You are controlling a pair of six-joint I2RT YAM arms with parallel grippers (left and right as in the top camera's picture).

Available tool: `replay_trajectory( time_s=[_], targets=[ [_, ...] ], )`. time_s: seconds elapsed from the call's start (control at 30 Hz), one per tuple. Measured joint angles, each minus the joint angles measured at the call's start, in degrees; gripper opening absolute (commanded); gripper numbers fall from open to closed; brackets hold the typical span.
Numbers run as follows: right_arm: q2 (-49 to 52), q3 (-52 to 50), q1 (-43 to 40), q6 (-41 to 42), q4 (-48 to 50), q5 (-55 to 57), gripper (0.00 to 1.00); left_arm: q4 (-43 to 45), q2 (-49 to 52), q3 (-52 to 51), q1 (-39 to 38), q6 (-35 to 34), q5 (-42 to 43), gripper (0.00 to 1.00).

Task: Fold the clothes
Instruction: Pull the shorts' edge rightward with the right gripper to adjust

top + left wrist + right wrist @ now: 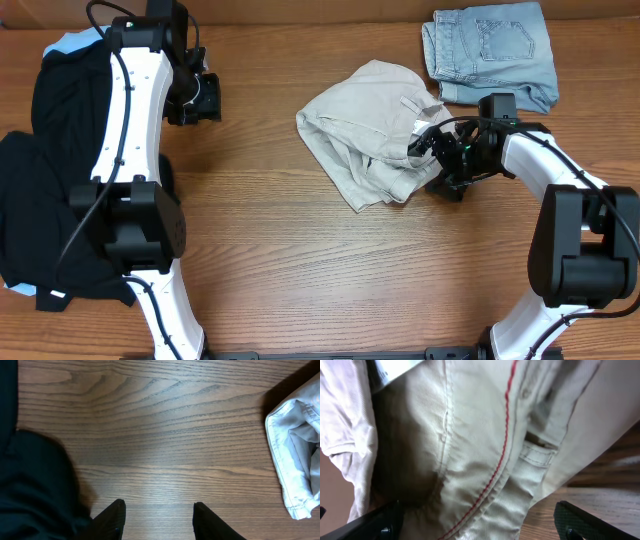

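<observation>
While right gripper straddles clothes' right edge, table wood shows leftward

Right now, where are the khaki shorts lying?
In the overhead view the khaki shorts lie crumpled near the middle of the table, beside the denim shorts at the far right corner, with the right tool at their right-hand edge.

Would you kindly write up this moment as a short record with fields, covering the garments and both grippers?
Garment to fold: pale beige cotton shorts, crumpled in a heap mid-table, not yet folded
Right gripper: open, at the heap's right edge, beige cloth filling its wrist view
Left gripper: open, over the bare wooden table, apart from the shorts
Other garments: folded light-blue denim shorts at the far right; black garments along the left edge
</observation>
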Motion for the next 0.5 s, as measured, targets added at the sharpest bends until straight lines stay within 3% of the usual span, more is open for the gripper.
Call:
replay_trajectory(
  time_s=[0.33,0.5],
  targets=[
    [-0.72,-1.14,-1.33,-0.09,-1.75,1.31,1.00,0.04,0.00,0.00,-0.37,0.00,-0.02,0.46],
    [-7.26,-1.42,-5.62,-1.79,-2.47,3.17,1.00,0.09,0.00,0.00,-0.37,0.00,0.00,0.46]
  ],
)
